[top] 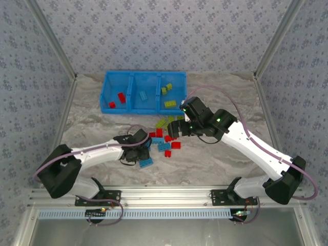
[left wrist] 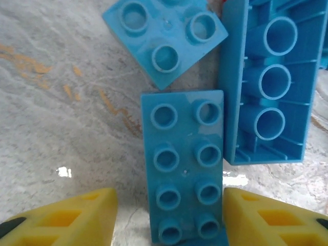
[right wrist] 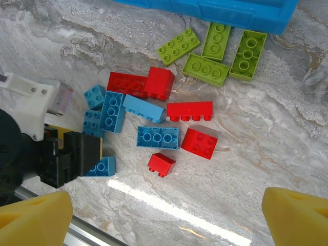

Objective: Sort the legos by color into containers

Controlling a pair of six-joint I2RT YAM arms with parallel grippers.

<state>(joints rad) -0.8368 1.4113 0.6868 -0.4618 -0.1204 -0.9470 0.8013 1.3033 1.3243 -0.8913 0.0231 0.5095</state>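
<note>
Left wrist view: the left gripper (left wrist: 169, 218) is seen with its yellow fingers parted around a light-blue eight-stud plastic brick (left wrist: 183, 164) lying on the marbled table (left wrist: 61, 102), and a gap is left at the left finger. In the right wrist view, the right gripper (right wrist: 165, 218) is held wide open above loose red, light-blue and yellow-green legos (right wrist: 158, 137), scattered just before the bright blue plastic bin tray (right wrist: 230, 13). In the top external view, red, light-blue and green bricks are shown in its left, middle and right compartments respectively.

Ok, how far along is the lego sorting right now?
Early. Done: two red bricks, one light-blue brick and some green bricks sit in separate bin tray compartments. In hand: left gripper straddles an eight-stud blue brick, ungripped. Left: the mixed pile below the open right gripper.
</note>
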